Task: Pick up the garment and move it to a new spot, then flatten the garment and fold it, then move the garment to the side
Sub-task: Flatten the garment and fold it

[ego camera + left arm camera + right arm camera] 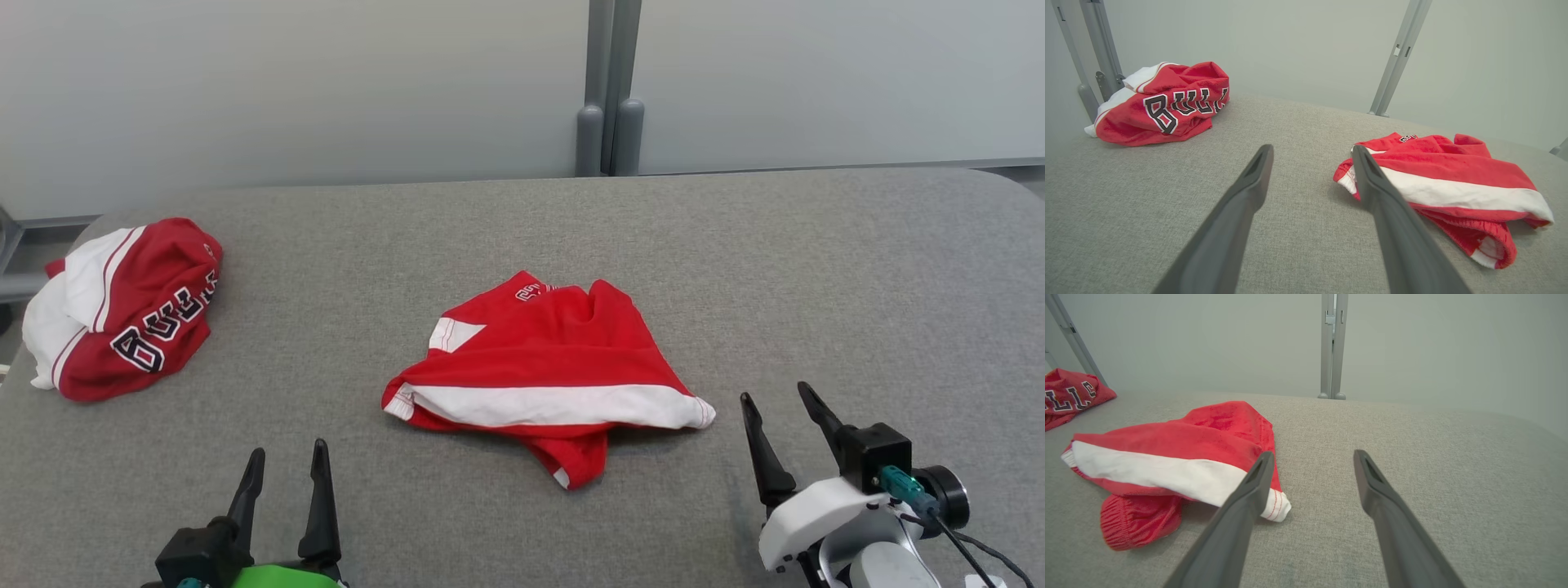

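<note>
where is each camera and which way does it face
Head view: on the head, facing forward and down at the grey table; left gripper lower left, right gripper lower right.
Left wrist view: on the left wrist, along its fingers, lettered garment upper left.
Right wrist view: on the right wrist, along its fingers toward the posts.
All share the middle garment.

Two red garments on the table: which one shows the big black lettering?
The far-left garment, crumpled: large black letters run across it. The center garment shows a broad white band instead.
</note>
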Controlling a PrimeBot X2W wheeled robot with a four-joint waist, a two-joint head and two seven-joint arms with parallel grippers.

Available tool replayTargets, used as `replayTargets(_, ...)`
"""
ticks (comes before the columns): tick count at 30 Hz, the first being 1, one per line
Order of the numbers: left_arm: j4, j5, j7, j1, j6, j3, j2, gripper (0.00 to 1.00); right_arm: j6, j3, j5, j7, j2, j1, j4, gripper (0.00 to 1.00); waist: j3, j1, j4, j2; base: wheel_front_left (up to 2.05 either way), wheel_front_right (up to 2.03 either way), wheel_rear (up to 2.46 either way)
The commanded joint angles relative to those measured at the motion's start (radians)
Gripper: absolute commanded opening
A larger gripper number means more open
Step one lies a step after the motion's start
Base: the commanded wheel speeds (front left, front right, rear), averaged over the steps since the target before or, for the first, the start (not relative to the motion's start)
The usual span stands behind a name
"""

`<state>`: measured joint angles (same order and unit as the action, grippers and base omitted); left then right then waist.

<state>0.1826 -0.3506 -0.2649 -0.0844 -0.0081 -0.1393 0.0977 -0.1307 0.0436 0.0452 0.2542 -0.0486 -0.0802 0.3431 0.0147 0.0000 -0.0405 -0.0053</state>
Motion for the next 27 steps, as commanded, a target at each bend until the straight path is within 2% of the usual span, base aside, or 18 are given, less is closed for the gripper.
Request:
replayTargets(1,0.003,0.008,0.000,0.019,-0.002,0.001,-0.004,1.00,0.000,0.005,0.005,-0.008,-0.004,-0.029,0.035,1.00,-0.012,0.0000,-0.016,0.0053,0.00,0.00,0.00)
replayTargets(14,0.015,0.022,0.000,0.046,-0.016,0.001,-0.017,1.00,0.000,0.057,0.074,-0.057,-0.004,-0.210,0.373,1.00,-0.068,0.0000,-0.075,0.0053,0.00,0.00,0.00)
replayTargets(27,0.024,0.034,0.000,0.054,-0.024,0.012,-0.024,1.00,0.000,0.177,0.194,-0.061,-0.004,-0.306,0.538,1.00,-0.078,0.0000,-0.081,0.0053,0.00,0.00,0.00)
